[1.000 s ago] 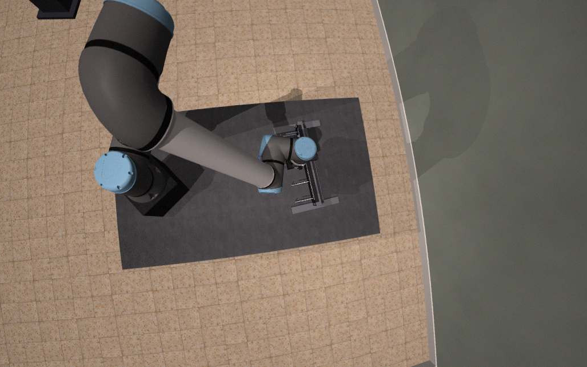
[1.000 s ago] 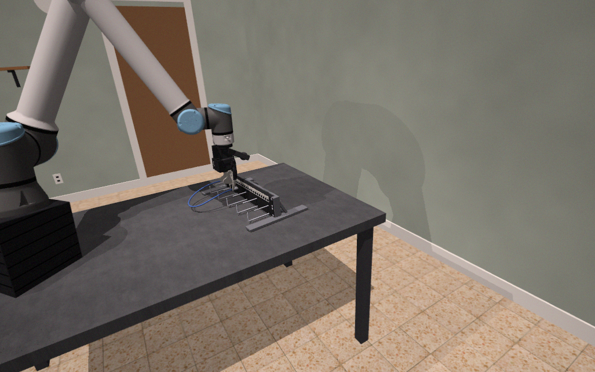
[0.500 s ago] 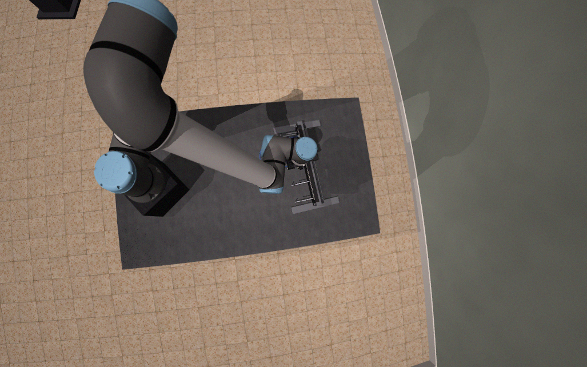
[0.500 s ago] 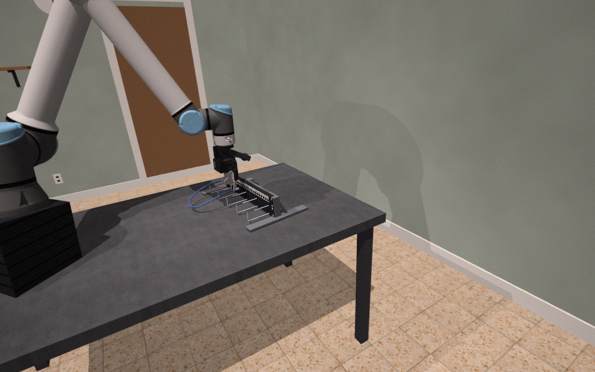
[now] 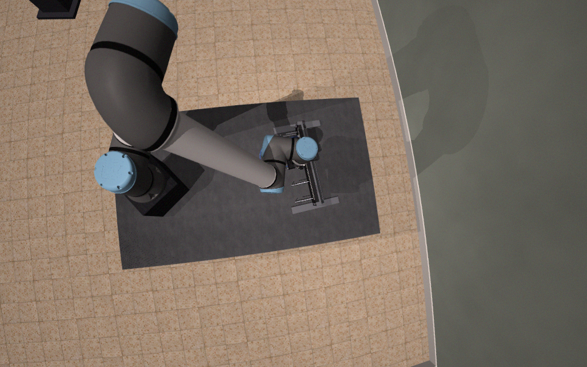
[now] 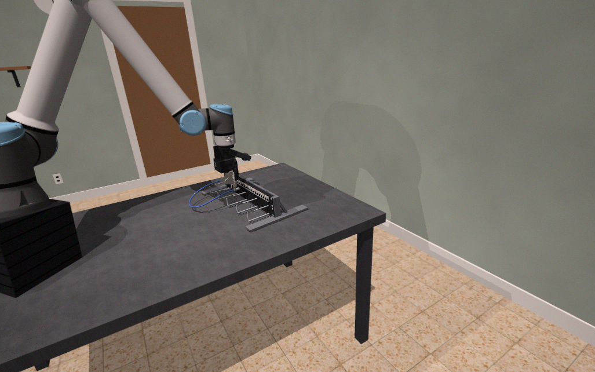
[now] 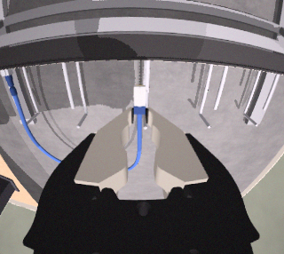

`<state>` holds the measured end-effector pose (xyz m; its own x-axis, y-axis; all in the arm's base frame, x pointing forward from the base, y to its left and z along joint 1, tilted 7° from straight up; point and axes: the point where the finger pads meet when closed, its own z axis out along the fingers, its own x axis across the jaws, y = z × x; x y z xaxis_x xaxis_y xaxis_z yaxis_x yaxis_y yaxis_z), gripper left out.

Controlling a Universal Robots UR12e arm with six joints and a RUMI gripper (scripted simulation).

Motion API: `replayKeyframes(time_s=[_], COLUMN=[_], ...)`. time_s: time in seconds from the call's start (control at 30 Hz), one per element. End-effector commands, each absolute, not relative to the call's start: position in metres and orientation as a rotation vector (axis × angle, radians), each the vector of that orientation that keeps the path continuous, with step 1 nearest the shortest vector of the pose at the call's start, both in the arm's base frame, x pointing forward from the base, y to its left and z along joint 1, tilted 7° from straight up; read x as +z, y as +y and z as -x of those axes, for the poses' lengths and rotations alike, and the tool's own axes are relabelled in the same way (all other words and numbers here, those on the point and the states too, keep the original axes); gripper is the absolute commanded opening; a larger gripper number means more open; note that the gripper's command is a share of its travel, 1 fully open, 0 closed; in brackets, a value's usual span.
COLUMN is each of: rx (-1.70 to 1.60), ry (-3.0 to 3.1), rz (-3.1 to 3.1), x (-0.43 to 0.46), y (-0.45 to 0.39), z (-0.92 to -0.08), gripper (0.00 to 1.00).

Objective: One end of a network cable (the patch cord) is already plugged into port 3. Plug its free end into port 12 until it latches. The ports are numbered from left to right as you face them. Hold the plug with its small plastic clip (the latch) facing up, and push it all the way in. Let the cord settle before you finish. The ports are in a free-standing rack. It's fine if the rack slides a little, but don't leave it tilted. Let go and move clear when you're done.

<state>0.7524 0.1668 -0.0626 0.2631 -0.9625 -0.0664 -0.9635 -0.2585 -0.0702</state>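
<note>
My gripper (image 7: 139, 108) is shut on the free plug (image 7: 142, 96) of the blue patch cord (image 7: 31, 131). The white plug sticks out past the fingertips, and the cord runs back between the fingers. In the wrist view the plug hangs just below the edge of the rack's port panel (image 7: 142, 36), among the rack's thin metal bars. The cord's other end (image 7: 10, 81) is plugged in at the far left. In the exterior view the gripper (image 6: 230, 178) stands over the left part of the rack (image 6: 260, 198), and the cord loops on the table (image 6: 204, 196). The port openings are hidden.
The rack (image 5: 311, 168) stands upright on a dark table (image 6: 174, 240), on two flat feet. Several thin bars (image 6: 244, 205) stick out of its front. The arm's base block (image 6: 17, 249) sits at the table's left end.
</note>
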Motion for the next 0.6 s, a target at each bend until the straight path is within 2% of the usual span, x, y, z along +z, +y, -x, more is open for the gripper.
replayKeyframes(time_s=[0.0,0.57], rx=[0.012,0.012], ry=[1.851,1.851], rz=[2.416,2.416], x=[-0.062,-0.060], y=[0.167,0.173], z=[-0.756,-0.775], gripper=[0.00,0.00])
